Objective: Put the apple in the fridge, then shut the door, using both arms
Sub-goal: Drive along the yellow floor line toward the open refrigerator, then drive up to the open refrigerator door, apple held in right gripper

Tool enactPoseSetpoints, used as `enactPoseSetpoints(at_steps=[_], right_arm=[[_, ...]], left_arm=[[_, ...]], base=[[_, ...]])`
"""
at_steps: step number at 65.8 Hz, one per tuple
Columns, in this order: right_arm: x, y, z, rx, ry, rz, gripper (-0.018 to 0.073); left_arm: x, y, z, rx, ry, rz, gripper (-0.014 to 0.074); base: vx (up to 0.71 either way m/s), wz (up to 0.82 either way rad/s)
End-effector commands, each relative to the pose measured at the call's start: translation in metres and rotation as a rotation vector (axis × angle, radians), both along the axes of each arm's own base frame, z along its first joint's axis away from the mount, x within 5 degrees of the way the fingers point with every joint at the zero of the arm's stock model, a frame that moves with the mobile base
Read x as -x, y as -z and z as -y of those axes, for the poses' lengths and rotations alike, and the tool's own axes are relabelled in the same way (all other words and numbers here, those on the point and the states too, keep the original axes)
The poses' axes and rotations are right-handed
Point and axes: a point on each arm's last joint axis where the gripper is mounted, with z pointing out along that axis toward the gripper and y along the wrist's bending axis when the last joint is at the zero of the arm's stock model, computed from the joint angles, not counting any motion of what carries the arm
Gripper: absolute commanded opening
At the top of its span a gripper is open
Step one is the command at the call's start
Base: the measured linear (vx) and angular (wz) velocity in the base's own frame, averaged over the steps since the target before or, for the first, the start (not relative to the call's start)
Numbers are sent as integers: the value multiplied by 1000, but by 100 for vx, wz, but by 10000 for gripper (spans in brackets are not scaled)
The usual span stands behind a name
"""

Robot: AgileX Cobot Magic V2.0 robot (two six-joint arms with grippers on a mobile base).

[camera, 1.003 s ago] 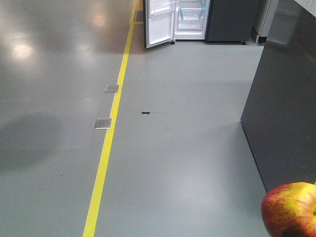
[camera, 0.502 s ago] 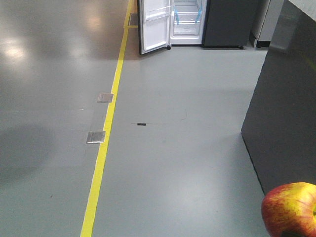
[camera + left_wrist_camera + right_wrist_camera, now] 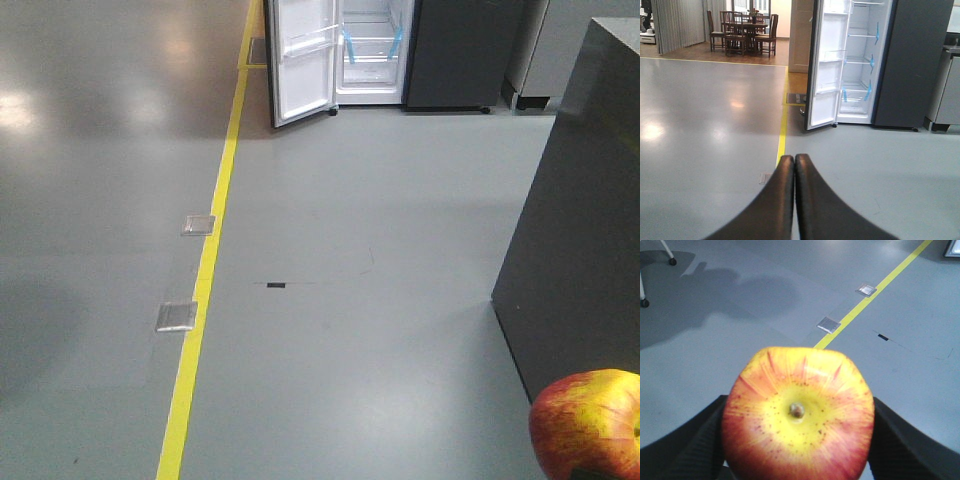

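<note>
Right hand (image 3: 797, 440) pinches apple (image 3: 797, 415), fingers (image 3: 685, 450) partly hidden behind it; left hand (image 3: 794, 160) pressed together.

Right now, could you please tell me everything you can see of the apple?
The apple is round, red-orange streaked over yellow, with fine speckles and a small brown stub in its yellow dimple, which faces the right wrist camera. Its skin looks smooth and glossy. It is clamped in the right gripper, whose black fingers press its two sides, above the grey floor, well short of the open fridge.
</note>
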Motion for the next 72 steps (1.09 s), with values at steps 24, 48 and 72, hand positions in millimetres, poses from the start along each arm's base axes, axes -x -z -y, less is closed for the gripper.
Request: enactPoseSetpoints(at_steps=[24,48,72], right_arm=[[-3,-13,-1,-55,13,69,365],[-3,-13,-1,-55,13,69,365],[-3,-13,-1,-55,13,69,365]], left_arm=[[0,2,0,9,-3,59,-6],[0,2,0,9,-3,59,-6],[0,2,0,9,-3,59,-6]], base=[[38,-1],[37,-1],[37,0]])
